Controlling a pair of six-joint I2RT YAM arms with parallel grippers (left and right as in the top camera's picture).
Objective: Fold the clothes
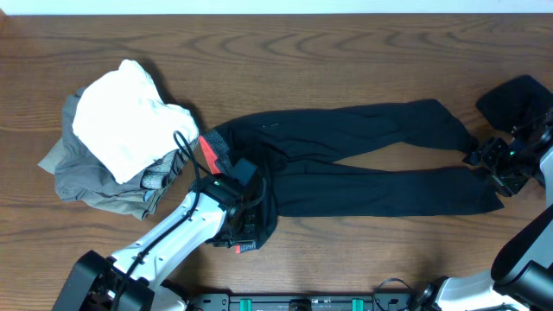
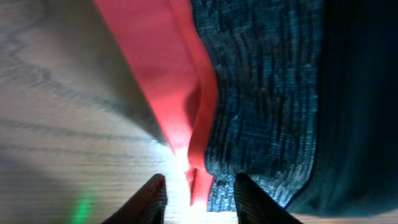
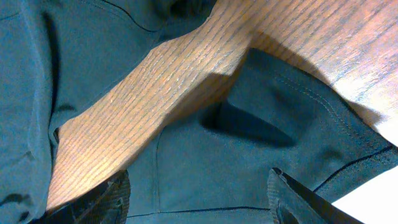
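**As black trousers (image 1: 363, 155) lie stretched out flat**

Where they cross the wooden table (image 1: 346, 52), the legs run right and the waist sits left. Grey waistband (image 2: 261, 112) turned back, red lining (image 2: 165, 81) showing. Left gripper (image 2: 199, 186) at the waist: fingers apart, red edge between them, not pinched. Right gripper (image 3: 199, 199) over the leg ends: fingers wide open, holding nothing. White garment (image 1: 130, 117) heaped on grey garment (image 1: 82, 177), far left.

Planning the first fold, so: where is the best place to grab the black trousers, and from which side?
Probably the grey waistband, coming in from the left end of the trousers. The red lining is turned out there, leaving a loose edge on the table, and the open left gripper sits astride that edge.
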